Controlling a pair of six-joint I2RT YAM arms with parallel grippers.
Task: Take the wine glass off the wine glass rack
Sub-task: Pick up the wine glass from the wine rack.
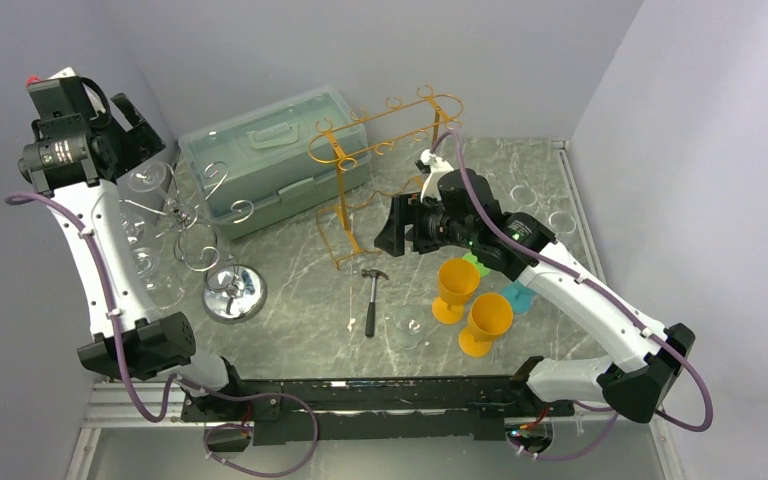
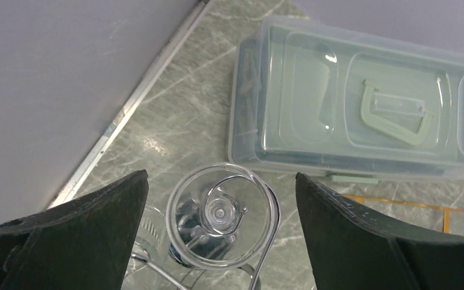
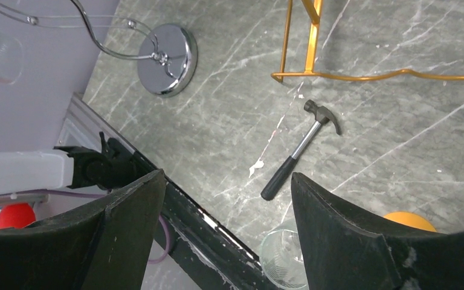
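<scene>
A chrome wine glass rack (image 1: pixel 233 293) with a round base stands at the left, with several clear wine glasses hanging upside down from its curled hooks. My left gripper (image 1: pixel 143 135) is open, high at the far left, just above the topmost hanging wine glass (image 1: pixel 150 180). In the left wrist view the glass's round foot (image 2: pixel 222 214) rests in a chrome hook (image 2: pixel 266 241), below and between my spread fingers (image 2: pixel 96 229), untouched. My right gripper (image 1: pixel 388 225) is open and empty above the table's middle; it also shows in the right wrist view (image 3: pixel 226 175).
A pale green plastic box (image 1: pixel 275 160) lies behind the chrome rack. A gold wire rack (image 1: pixel 380 150) stands empty at the centre back. A small hammer (image 1: pixel 372 298), a clear glass (image 1: pixel 407 328) and two orange goblets (image 1: pixel 457 285) stand near the front.
</scene>
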